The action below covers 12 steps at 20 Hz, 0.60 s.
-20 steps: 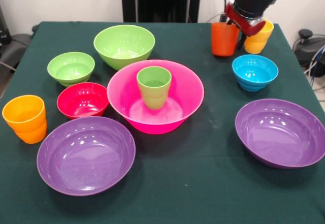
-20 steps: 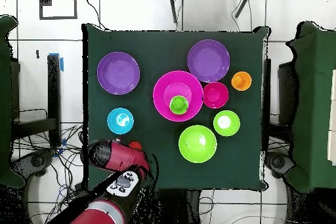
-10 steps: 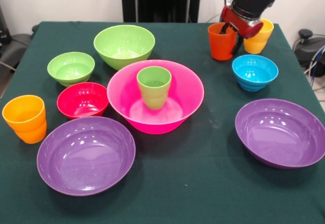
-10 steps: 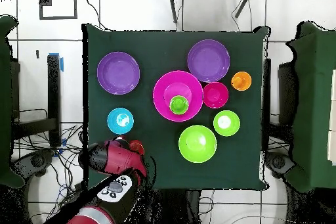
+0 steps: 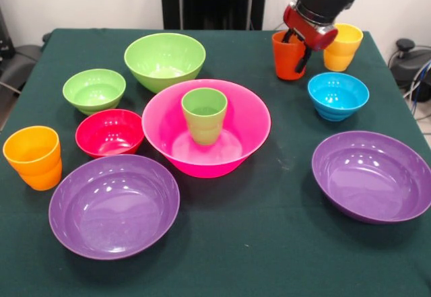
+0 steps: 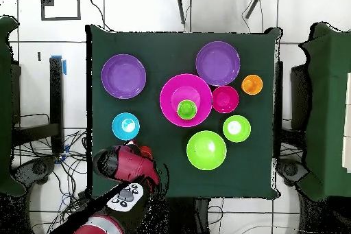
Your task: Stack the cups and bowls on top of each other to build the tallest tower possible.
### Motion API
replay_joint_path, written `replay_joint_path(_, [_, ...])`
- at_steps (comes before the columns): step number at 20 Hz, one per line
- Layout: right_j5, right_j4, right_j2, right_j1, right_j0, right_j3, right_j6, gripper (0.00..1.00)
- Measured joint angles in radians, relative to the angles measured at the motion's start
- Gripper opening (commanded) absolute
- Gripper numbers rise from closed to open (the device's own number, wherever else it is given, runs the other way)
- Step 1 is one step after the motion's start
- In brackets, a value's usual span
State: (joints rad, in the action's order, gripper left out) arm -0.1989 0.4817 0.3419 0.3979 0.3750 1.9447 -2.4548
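Note:
The hot-pink bowl [image 5: 250, 127] stands mid-table with the green cup [image 5: 204, 113] upright inside it. My gripper [image 5: 297, 49] is at the far right of the front view, open across the wall of the red-orange cup [image 5: 285, 58], one finger inside the rim and one outside. The yellow-orange cup [image 5: 343, 48] stands just right of it, partly behind the wrist. The orange cup [image 5: 34, 157] stands at the near left. In the overhead view the arm [image 6: 127, 165] covers the gripper, and only an edge of the red-orange cup [image 6: 145, 152] shows.
The blue bowl [image 5: 338, 95] sits just in front of the gripper. Purple bowls lie near left [image 5: 113, 206] and near right [image 5: 372, 176]. The medium light-green bowl [image 5: 164, 60], small light-green bowl [image 5: 94, 89] and red bowl [image 5: 109, 133] stand left of the pink bowl.
My gripper moved sideways at the red-orange cup and stayed open. Gripper and cup have shifted a little left, away from the yellow-orange cup.

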Motion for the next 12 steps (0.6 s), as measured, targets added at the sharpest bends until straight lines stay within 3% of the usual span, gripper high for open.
replay_joint_path(12, [0.006, -0.004, -0.014, 0.001, -0.048, -0.001, 0.000, 1.00])
